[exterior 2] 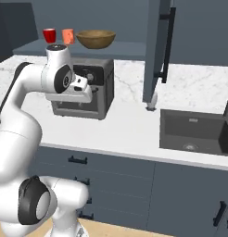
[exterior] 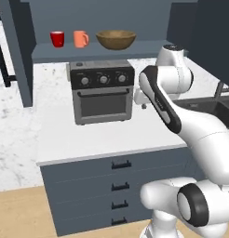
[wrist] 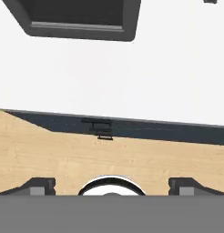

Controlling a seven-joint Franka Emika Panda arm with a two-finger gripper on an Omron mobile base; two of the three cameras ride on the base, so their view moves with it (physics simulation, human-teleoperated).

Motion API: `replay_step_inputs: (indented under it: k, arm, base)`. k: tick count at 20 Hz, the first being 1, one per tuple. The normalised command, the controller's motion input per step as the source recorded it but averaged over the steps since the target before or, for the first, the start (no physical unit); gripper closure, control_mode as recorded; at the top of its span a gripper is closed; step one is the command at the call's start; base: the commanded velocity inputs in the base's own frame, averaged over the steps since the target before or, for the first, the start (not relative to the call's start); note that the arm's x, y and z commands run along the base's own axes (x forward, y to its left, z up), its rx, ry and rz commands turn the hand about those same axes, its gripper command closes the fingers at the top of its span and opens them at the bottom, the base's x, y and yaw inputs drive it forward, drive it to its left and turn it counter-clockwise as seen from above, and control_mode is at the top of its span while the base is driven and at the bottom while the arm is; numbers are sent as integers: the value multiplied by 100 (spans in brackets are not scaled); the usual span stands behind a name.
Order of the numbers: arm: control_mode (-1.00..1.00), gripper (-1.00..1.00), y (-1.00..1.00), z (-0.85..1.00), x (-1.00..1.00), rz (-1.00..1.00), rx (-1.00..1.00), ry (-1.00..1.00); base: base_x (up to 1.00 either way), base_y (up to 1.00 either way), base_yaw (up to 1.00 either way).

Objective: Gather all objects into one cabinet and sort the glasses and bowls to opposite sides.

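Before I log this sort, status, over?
Jaws open, empty. Red mug, orange mug, wooden bowl lined up on cabinet shelf. Nothing blocking.

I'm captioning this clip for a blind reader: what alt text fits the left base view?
A red mug, an orange mug and a wide wooden bowl stand in a row on the shelf of an open dark-blue cabinet. Below, a toaster oven sits on the white counter, with the white robot arm bent at right.
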Motion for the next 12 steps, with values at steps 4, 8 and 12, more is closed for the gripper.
replay_step_inputs:
  k: [4,8,12]
  arm:
    - [100,-100,0,0,0,0,0,0]
    - [100,-100,0,0,0,0,0,0]
    - [100,-100,0,0,0,0,0,0]
  base:
    - [-99,-3,0]
    - [-91,-12,-4]
    - [-68,-8,-16]
